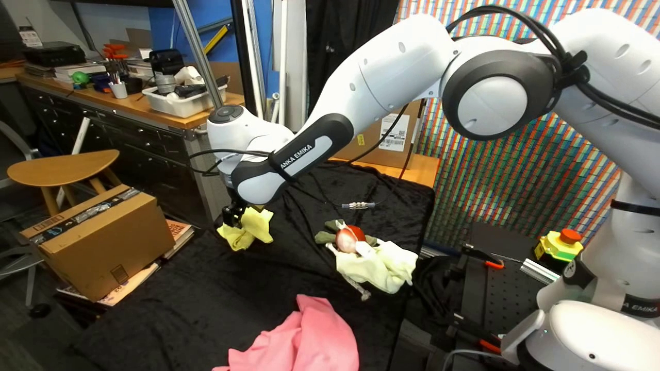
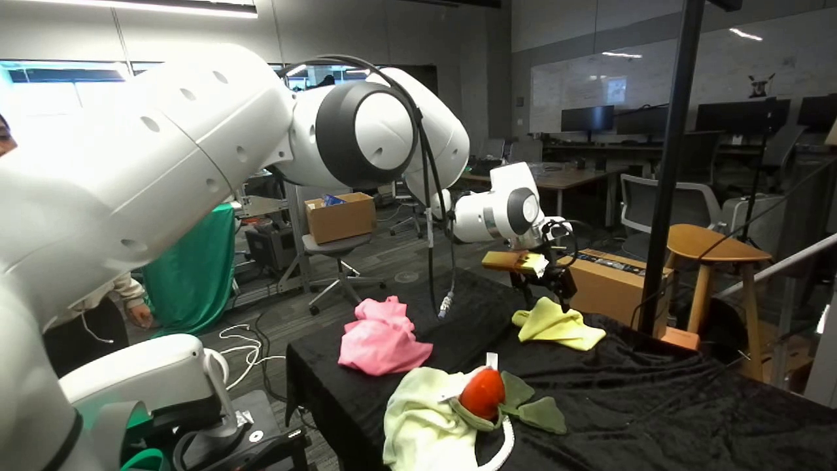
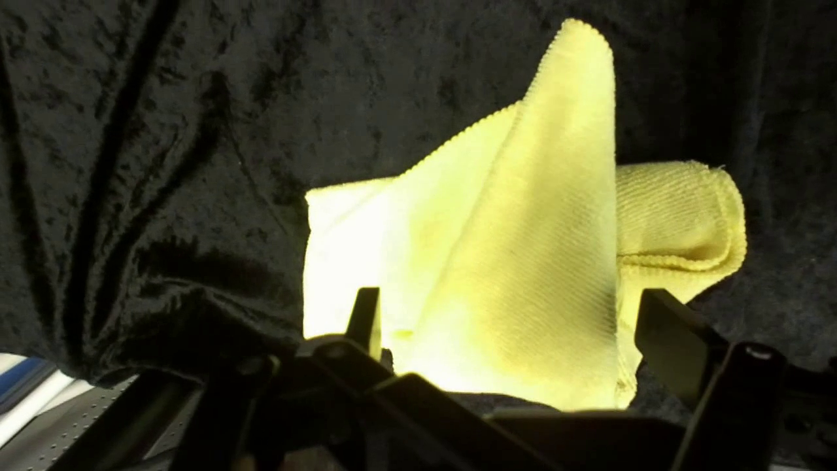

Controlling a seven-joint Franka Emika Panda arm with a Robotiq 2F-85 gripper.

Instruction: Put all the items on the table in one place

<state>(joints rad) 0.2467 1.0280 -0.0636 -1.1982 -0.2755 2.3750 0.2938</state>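
A yellow cloth (image 1: 257, 224) lies crumpled on the black-covered table (image 1: 206, 299); it also shows in an exterior view (image 2: 562, 329) and in the wrist view (image 3: 523, 261). My gripper (image 3: 507, 307) is open just above it, with a finger over each side of the cloth and nothing held. A pink cloth (image 1: 314, 340) lies apart; it also shows in an exterior view (image 2: 382, 337). A pale green cloth (image 1: 384, 265) lies bunched with a red round item (image 2: 484, 394) and dark green leaf-like pieces (image 2: 543, 413). A white rope-like piece (image 2: 503, 448) sticks out of that pile.
A cardboard box (image 1: 111, 242) stands beyond the table's edge near the gripper. A cable with a connector (image 1: 358, 205) hangs from the arm above the table. A dark vertical post (image 2: 667, 163) rises beside the table. An emergency stop (image 1: 562, 245) sits by the robot's base.
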